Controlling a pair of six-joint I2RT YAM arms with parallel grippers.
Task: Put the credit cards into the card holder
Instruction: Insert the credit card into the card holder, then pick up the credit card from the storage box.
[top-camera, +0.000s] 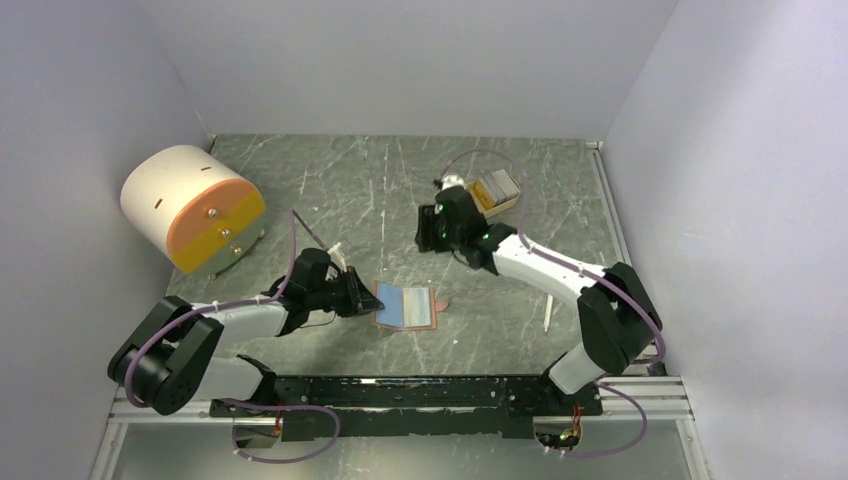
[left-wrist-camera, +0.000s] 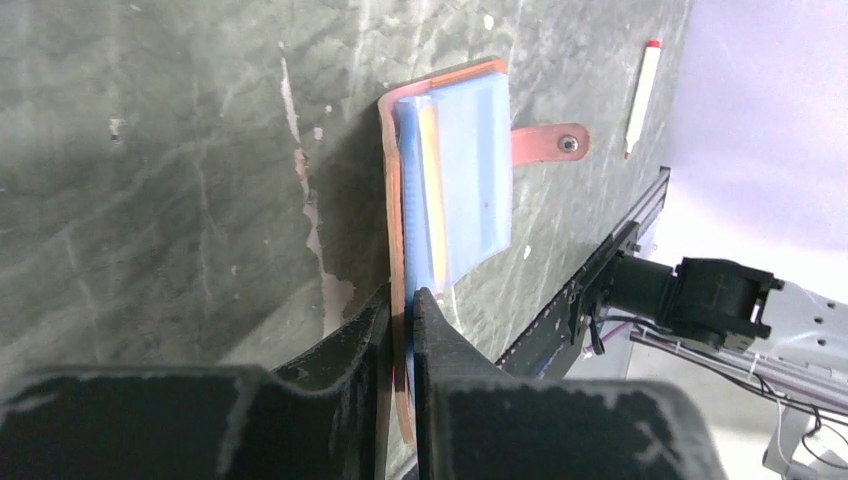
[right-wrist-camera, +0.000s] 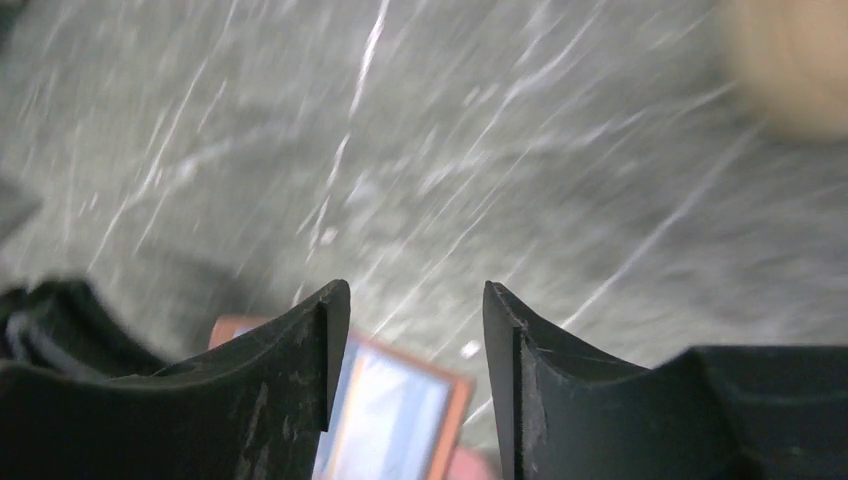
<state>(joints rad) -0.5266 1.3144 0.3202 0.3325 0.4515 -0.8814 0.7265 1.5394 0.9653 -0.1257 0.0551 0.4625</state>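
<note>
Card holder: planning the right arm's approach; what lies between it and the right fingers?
Top view: only bare table between card holder and right fingers.

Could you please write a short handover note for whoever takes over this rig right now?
Left gripper: shut on the card holder's edge.
Right gripper: open, empty, above the table near the beige tray.
Done: a light blue card lies on the open holder; whether it is slotted is unclear.
Left: what look like more cards in the tray.
</note>
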